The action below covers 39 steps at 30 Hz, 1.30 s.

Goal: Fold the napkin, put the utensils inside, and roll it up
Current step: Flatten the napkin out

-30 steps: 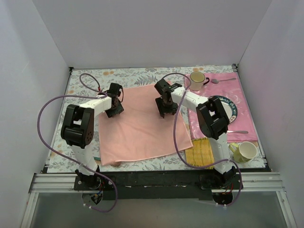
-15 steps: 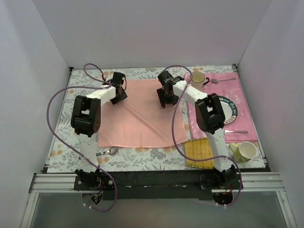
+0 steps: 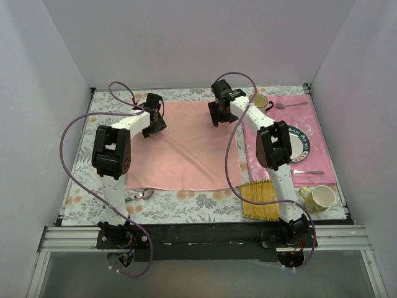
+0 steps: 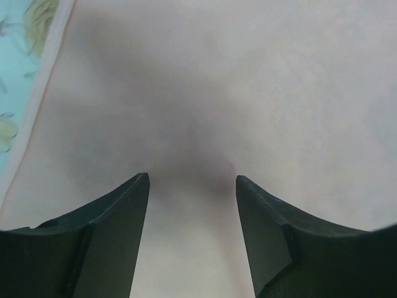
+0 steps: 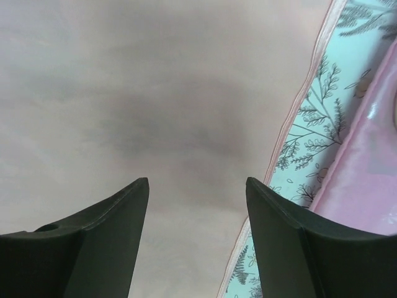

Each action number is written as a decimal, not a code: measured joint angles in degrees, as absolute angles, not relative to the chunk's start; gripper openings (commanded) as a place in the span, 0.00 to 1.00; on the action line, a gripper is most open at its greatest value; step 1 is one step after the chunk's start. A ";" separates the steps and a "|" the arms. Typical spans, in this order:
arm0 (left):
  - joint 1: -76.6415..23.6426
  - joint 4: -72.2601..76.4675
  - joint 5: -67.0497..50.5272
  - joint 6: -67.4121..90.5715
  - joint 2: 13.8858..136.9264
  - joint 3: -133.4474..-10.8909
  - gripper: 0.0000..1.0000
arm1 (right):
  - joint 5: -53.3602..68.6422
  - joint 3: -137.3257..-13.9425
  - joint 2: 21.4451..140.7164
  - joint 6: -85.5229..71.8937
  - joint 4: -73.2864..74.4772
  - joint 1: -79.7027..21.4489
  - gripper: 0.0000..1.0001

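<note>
Floral worktop [image 3: 186,202] with napkin [image 3: 186,149] spread flat at centre, pink placemat [image 3: 321,156] along right edge, yellow mat [image 3: 262,202] and mug [image 3: 320,198] by near right corner, spoon [image 3: 144,195] toward near left corner.

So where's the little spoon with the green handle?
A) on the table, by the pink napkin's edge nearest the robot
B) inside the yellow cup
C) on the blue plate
A: the spoon lies on the table, just off the near edge of the napkin.

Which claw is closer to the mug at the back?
Right. The right claw sits just left of the mug; the left claw is across the napkin, at its far left corner.
</note>
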<state>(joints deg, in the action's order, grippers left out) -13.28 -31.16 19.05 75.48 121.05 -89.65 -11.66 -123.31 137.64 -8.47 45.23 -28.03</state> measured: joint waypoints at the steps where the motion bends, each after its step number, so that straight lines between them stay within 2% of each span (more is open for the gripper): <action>1: -13.28 -32.14 19.07 75.77 119.52 -88.36 0.59 | -11.68 -124.66 137.58 -8.64 45.80 -28.05 0.73; 4: -13.28 -34.35 19.18 76.49 112.57 -83.59 0.59 | -11.33 -124.77 135.11 -10.07 47.03 -28.71 0.73; 7: -13.28 -36.07 19.57 77.60 101.97 -78.28 0.57 | -9.21 -117.08 128.14 -12.36 47.00 -30.22 0.72; 10: -13.23 -36.58 19.33 79.18 90.11 -72.14 0.48 | -6.87 -102.69 116.14 -15.03 46.39 -33.12 0.67; 11: -13.19 -36.77 19.05 79.85 86.46 -69.97 0.45 | -6.48 -101.49 114.93 -15.14 46.68 -34.28 0.62; 15: -11.99 -37.54 16.16 81.10 77.82 -62.11 0.37 | -4.16 -89.23 105.19 -16.40 44.64 -37.85 0.52; 18: -10.81 -37.98 12.73 81.28 76.93 -56.07 0.37 | -4.03 -81.95 100.86 -16.32 43.46 -37.76 0.46; 23: -10.35 -37.95 9.34 81.28 79.42 -50.68 0.36 | -3.70 -72.53 98.96 -16.34 40.27 -36.47 0.45; 30: -9.54 -39.11 9.21 83.50 81.21 -48.05 0.31 | -4.05 -67.20 98.83 -16.10 37.45 -36.42 0.45; 39: -8.62 -44.84 11.22 88.07 80.34 -42.83 0.34 | -7.20 -59.66 97.43 -16.10 31.48 -36.42 0.46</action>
